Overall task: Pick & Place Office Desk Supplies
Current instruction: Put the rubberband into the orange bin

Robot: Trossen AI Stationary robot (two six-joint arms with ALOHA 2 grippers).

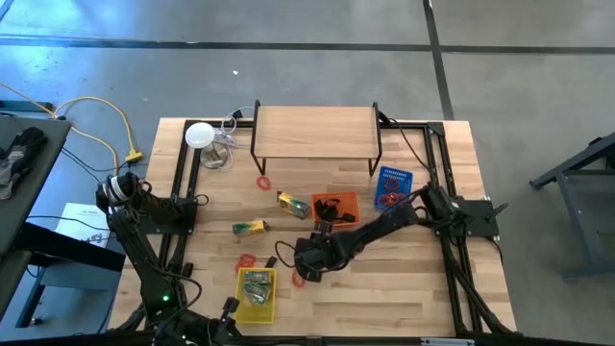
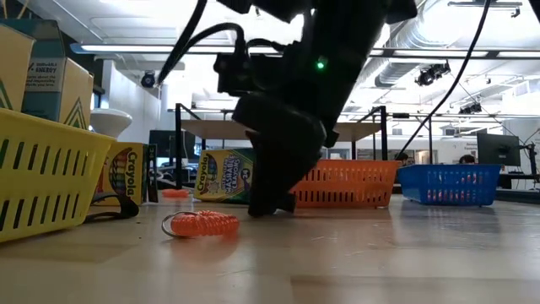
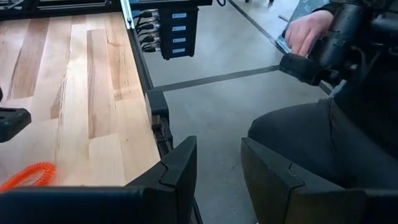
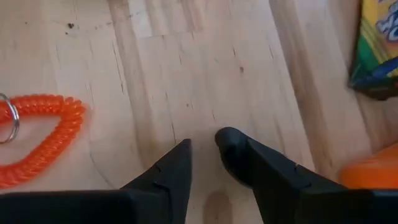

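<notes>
A red coiled band with a metal ring [image 4: 38,138] lies flat on the wood [image 2: 201,224], just left of my right gripper [image 4: 205,148]. That gripper [image 1: 306,267] points steeply down, its fingertips a little apart, with a small black object between them and close to the tabletop [image 2: 270,207]. Two yellow-green crayon packs [image 1: 293,204] [image 1: 250,227] lie on the table farther back. Other red bands [image 1: 263,183] [image 1: 247,260] lie loose. My left gripper [image 3: 217,168] waits open at the table's near left edge [image 1: 223,329], facing the floor beyond.
A yellow basket [image 1: 256,306] holding packs stands near the front. An orange basket [image 1: 348,199] with black clips and a blue basket [image 1: 394,177] with red bands stand mid-right. Behind them are a wooden shelf [image 1: 315,130] and a white disc [image 1: 199,135]. A person [image 3: 311,134] sits beyond the table.
</notes>
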